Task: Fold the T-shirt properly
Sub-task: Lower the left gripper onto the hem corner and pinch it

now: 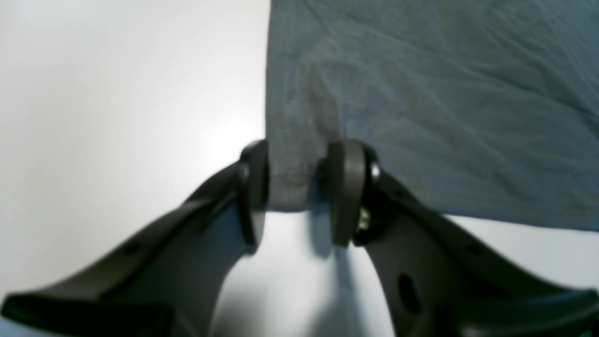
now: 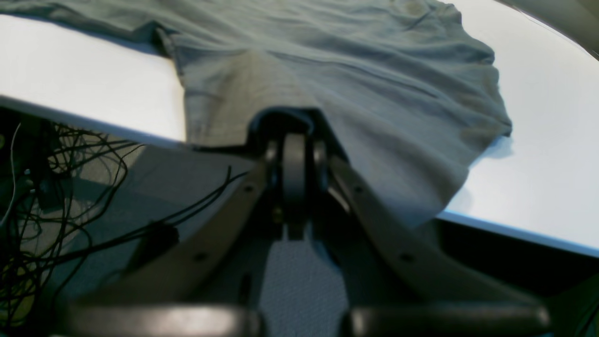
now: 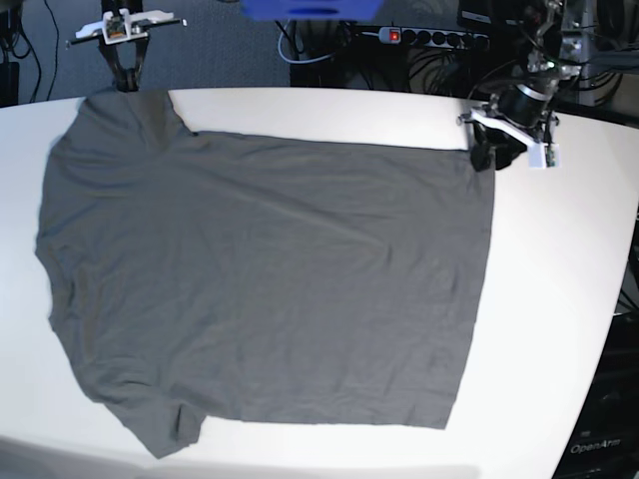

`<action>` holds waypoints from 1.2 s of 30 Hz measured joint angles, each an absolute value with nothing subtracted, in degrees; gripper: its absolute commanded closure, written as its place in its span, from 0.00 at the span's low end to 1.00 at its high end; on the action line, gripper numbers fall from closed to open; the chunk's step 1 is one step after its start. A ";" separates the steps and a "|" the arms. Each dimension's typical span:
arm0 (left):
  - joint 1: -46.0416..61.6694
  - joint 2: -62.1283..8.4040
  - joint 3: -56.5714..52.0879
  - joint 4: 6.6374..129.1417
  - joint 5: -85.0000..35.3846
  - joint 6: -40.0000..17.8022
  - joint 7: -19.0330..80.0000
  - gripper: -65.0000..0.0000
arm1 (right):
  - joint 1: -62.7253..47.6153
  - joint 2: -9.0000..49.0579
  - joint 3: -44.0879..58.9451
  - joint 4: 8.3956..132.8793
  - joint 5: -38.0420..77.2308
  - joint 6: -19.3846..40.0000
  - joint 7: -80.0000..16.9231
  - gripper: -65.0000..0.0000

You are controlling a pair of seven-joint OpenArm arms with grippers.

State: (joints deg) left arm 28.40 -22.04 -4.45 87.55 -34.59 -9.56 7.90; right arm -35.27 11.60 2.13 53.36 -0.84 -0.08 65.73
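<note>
Left gripper (image 1: 297, 187) is part open around the hem corner of the T-shirt (image 1: 421, 93); in the left wrist view the pads stand apart with a narrow strip of grey cloth between them, the fabric running away toward 12 and 2 o'clock over the white table (image 1: 117, 93). In the base view this gripper (image 3: 486, 152) sits at 2 o'clock on the table, at the garment's far hem corner.

Right gripper (image 2: 294, 173) has its pads pressed together on the edge of a sleeve, with cloth bunched over the fingertips. In the base view it (image 3: 124, 74) stands at 11 o'clock, just past the far table edge (image 3: 300, 100).

T-shirt (image 3: 260, 279) lies spread flat and lightly wrinkled across most of the table, collar end toward 9 o'clock, hem toward 3 o'clock, near sleeve at 7 o'clock.

Surroundings: a tangle of black cables (image 2: 56, 196) hangs below the table edge at 9 o'clock in the right wrist view. Beyond the table, at 1 o'clock in the base view, lies a power strip (image 3: 429, 38) with a red switch; a blue object (image 3: 310, 9) sits at 12 o'clock.
</note>
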 measured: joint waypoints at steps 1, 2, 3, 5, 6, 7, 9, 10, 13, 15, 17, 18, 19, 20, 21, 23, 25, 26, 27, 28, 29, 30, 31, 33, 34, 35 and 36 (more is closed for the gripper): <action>28.08 -22.02 -4.45 86.87 -34.57 -9.82 7.53 0.67 | -35.27 11.57 2.13 53.36 -0.84 -0.08 65.76 0.99; 27.88 -22.02 -4.45 86.08 -34.81 -10.20 6.98 0.67 | -35.27 11.60 2.13 53.36 -0.84 -0.08 65.73 0.99; 27.64 -22.02 -4.49 85.54 -34.85 -10.52 6.61 0.67 | -35.29 11.60 2.13 53.36 -0.84 -0.08 65.73 0.99; 26.52 -21.93 -4.51 83.88 -35.27 -11.60 5.76 0.67 | -35.27 11.60 2.13 53.36 -0.84 -0.08 65.73 0.99; 25.78 -21.87 -4.47 82.91 -35.33 -11.99 5.41 0.67 | -35.24 11.60 2.13 53.36 -0.84 -0.08 65.76 0.99; 25.43 -21.80 -4.43 82.06 -35.64 -12.56 4.95 0.67 | -35.29 11.60 2.13 53.36 -0.84 -0.08 65.73 0.99; 25.43 -20.97 -4.84 80.93 -37.50 -13.78 3.60 0.67 | -35.29 11.60 2.13 53.34 -0.84 -0.08 65.73 0.99; 25.43 -20.80 -4.84 80.71 -37.95 -14.13 3.31 0.67 | -35.27 11.60 2.13 53.36 -0.84 -0.08 65.73 0.99; 25.43 -20.80 -4.84 80.62 -38.68 -14.85 3.60 0.67 | -35.38 11.60 2.13 53.34 -0.84 -0.08 65.73 0.99; 25.43 -20.82 -4.84 80.44 -38.68 -15.05 3.53 0.67 | -35.40 11.60 2.13 53.34 -0.86 -0.08 65.71 0.99; 25.43 -20.82 -4.73 80.44 -38.87 -15.05 3.44 0.67 | -35.40 11.60 2.13 53.34 -0.84 -0.08 65.73 0.99; 25.43 -20.80 -4.73 80.38 -38.89 -15.05 3.40 0.67 | -35.40 11.60 2.13 53.34 -0.86 -0.08 65.73 0.99; 25.43 -20.80 -4.73 80.34 -38.89 -15.05 3.40 0.67 | -35.40 11.60 2.13 53.34 -0.86 -0.08 65.73 0.99; 25.43 -20.80 -4.73 80.34 -38.89 -15.05 3.38 0.67 | -35.40 11.60 2.13 53.34 -0.86 -0.08 65.73 0.99; 25.43 -20.78 -4.73 80.34 -38.89 -15.05 3.38 0.67 | -35.40 11.60 2.13 53.34 -0.84 -0.08 65.73 0.99; 25.45 -20.64 -4.73 80.34 -38.89 -15.05 3.38 0.68 | -35.40 11.60 2.13 53.34 -0.84 -0.08 65.73 0.99; 25.45 -19.97 -4.73 80.34 -39.09 -15.05 3.22 0.68 | -35.31 11.60 2.13 53.34 -0.84 -0.08 65.73 0.99; 25.54 -19.79 -4.71 80.34 -39.11 -15.11 3.20 0.70 | -35.29 11.57 2.13 53.34 -0.84 -0.08 65.73 0.99; 25.56 -19.68 -4.71 80.34 -39.11 -15.25 3.20 0.74 | -35.29 11.60 2.13 53.34 -0.86 -0.08 65.73 0.99; 25.58 -19.66 -4.71 80.34 -39.16 -15.22 3.27 0.80 | -35.29 11.60 2.13 53.34 -0.86 -0.08 65.73 0.99; 25.58 -19.66 -4.71 80.34 -39.20 -15.20 3.53 0.87 | -35.29 11.60 2.13 53.34 -0.84 -0.08 65.73 0.99; 25.58 -19.66 -4.71 80.31 -39.27 -15.20 3.79 0.93 | -35.29 11.60 2.13 53.34 -0.84 -0.08 65.73 0.99; 25.58 -19.66 -4.60 80.25 -39.29 -15.22 3.86 0.98 | -35.29 11.60 2.13 53.34 -0.84 -0.08 65.73 0.99; 25.58 -19.57 -4.56 80.23 -39.29 -15.20 3.88 0.96 | -35.29 11.60 2.13 53.34 -0.84 -0.08 65.73 0.99; 25.58 -19.53 -4.56 80.23 -39.29 -15.20 3.86 0.96 | -35.31 11.60 2.13 53.34 -0.84 -0.08 65.73 0.99; 25.58 -19.53 -4.56 80.23 -39.29 -15.22 3.88 0.96 | -35.31 11.60 2.13 53.34 -0.86 -0.08 65.73 0.99; 25.61 -19.51 -4.56 80.23 -39.29 -15.22 3.88 0.96 | -35.31 11.60 2.13 53.34 -0.84 -0.08 65.73 0.99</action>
